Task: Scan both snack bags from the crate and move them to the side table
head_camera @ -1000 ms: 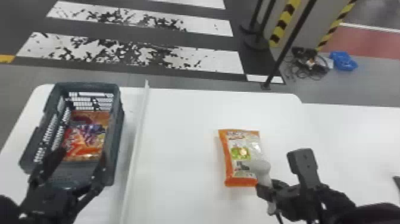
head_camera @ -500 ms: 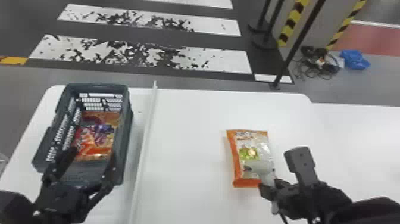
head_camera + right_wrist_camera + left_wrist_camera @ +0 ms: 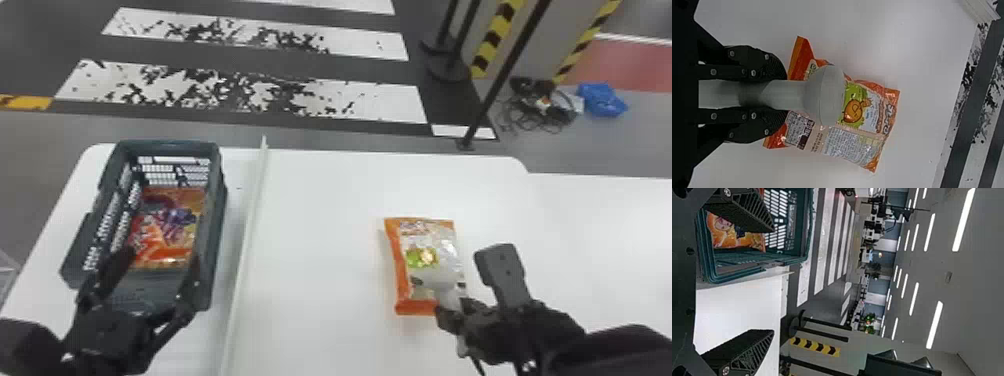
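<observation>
In the head view my left gripper is at the near end of the green crate, fingers apart with nothing between them. An orange and purple snack bag lies inside. The left wrist view has this gripper spread wide, the crate and snack bag beside one finger. Out on the white table lies an orange and silver snack bag. My right gripper grips a grey scanner over that bag's near part. Seen from the right wrist, the gripper clasps the scanner's handle; its head partly covers the bag.
A raised pale strip runs across the table between the crate and the loose bag. The white table surface extends to the right, joining another white surface. Black posts stand on the floor beyond.
The head view has shifted, so the crate and table appear farther right. My right gripper and scanner have moved left relative to the loose bag, farther over it. My left gripper remains open by the crate.
</observation>
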